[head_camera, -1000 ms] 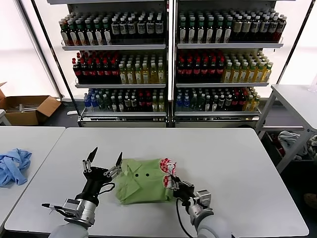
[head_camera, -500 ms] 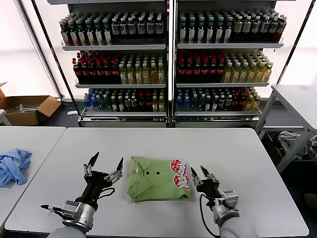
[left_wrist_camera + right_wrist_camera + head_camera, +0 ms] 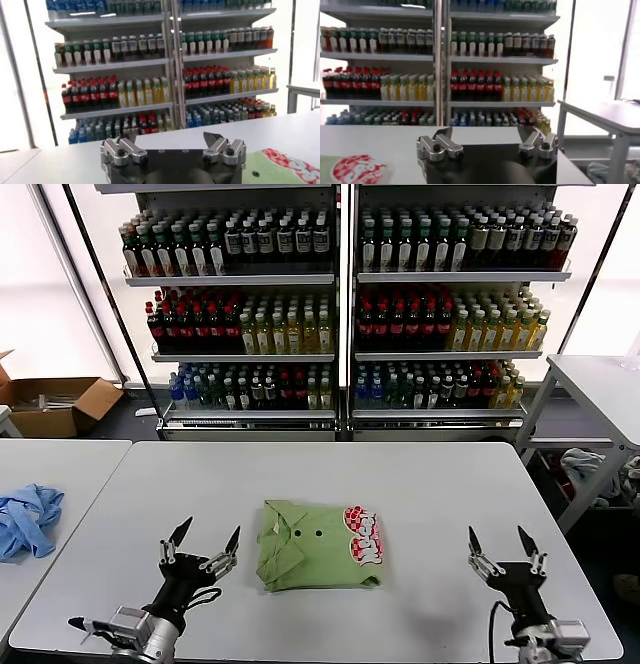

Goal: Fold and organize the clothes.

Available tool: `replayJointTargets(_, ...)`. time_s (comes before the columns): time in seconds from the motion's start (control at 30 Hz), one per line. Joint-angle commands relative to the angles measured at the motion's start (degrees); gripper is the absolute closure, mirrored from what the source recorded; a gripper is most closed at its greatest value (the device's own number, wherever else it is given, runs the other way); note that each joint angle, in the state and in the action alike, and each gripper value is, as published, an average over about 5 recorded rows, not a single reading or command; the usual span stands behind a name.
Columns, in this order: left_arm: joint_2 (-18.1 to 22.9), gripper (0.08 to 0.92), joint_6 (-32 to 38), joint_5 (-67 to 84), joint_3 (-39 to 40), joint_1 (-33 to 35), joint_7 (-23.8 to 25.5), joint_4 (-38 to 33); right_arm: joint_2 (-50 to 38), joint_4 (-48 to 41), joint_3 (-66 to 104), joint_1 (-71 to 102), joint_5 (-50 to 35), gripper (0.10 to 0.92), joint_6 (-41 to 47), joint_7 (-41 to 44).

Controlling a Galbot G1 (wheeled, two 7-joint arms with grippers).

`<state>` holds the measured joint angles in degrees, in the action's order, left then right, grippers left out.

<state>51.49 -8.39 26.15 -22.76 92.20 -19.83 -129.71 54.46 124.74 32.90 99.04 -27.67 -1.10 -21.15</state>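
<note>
Now we see the right gripper (image 3: 497,546), jaws apart, withdrawn toward the tabletop's (image 3: 450,484) right edge after releasing the polo shirt (image 3: 318,546). Soft, green and folded square, it lies in the middle of the table, apparently finished. Our left gripper (image 3: 199,544) draws back beside it, also spread.

polo shirt (image 3: 285,167) cut by frame edge, bottle labels (image 3: 250,334) unreadable
</note>
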Motion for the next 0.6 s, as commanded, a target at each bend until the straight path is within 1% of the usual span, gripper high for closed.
replayJointTargets(0.03,-1.35,0.177,15.23,-0.12,-1.53,8.94,-6.18,5.50,0.35,3.01,8.26,17.18,5.45,0.204,-12.48,-0.47)
replayJointTargets(0.13,-1.23,0.177,20.18,-1.53,-3.01,13.36,-6.99,5.92,0.73,2.96,7.80,19.64,7.17,0.203,-15.63,0.15)
replayJointTargets(0.23,-1.03,0.177,22.51,-2.90,-3.89,16.31,-7.50,4.80,0.97,2.98,7.45,21.53,7.76,0.203,-18.14,0.65)
replayJointTargets(0.43,-0.41,0.177,22.91,-3.27,-2.76,17.06,-8.06,4.45,1.31,2.09,5.44,22.47,8.46,0.203,-20.05,0.92)
replayJointTargets(0.6,-0.40,0.177,23.25,-3.84,-2.79,17.35,-8.23,4.43,1.18,1.76,5.05,22.69,8.59,0.203,-19.92,0.33)
